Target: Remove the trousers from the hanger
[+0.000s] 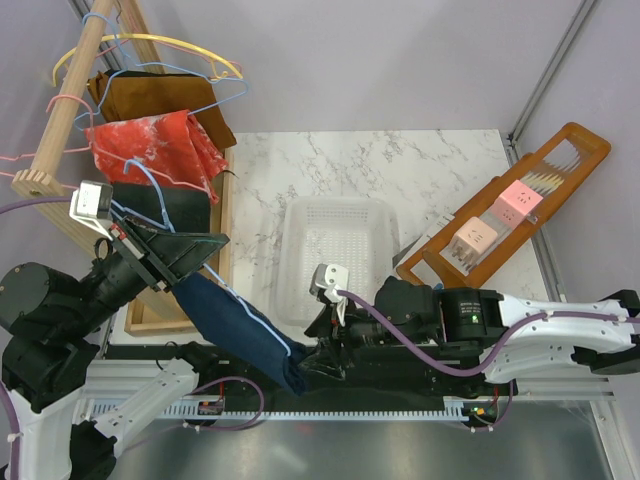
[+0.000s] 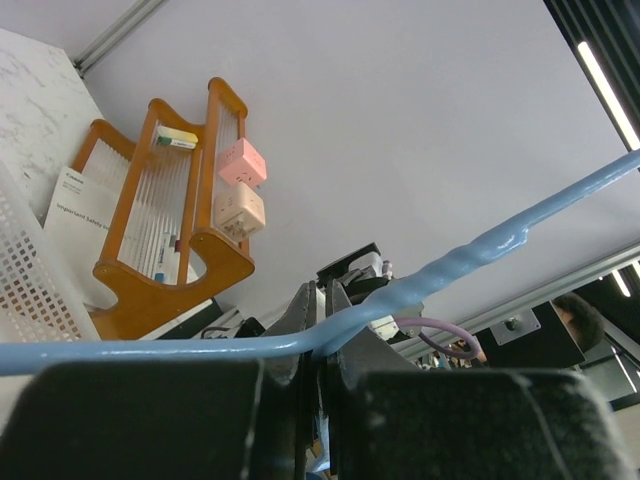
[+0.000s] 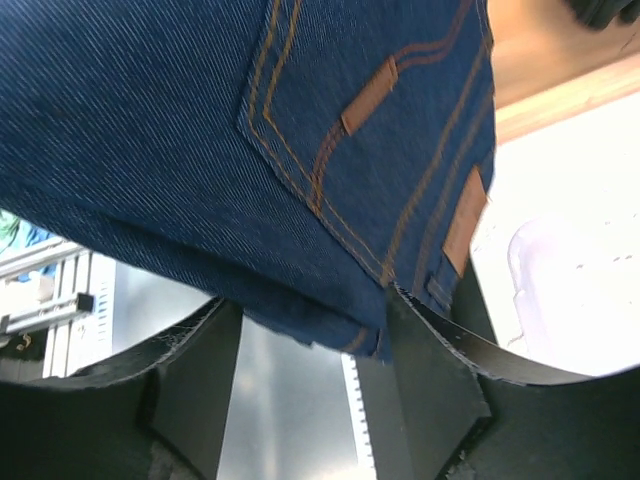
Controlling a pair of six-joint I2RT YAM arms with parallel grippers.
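The denim trousers [image 1: 235,325] slope down off the blue hanger [image 2: 450,265], waist end between the wide-set jaws of my right gripper [image 3: 315,375]; gripped or not, I cannot tell. My left gripper [image 2: 320,345] clamps tight on that hanger, presumably to anchor it.

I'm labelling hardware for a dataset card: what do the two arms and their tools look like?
The left arm and right arm pair bulky black joint housings with white links. A purple cable loops along each, and a white camera box sits at each wrist. The left tool and right tool have broad matte-black wedge-shaped fingers.
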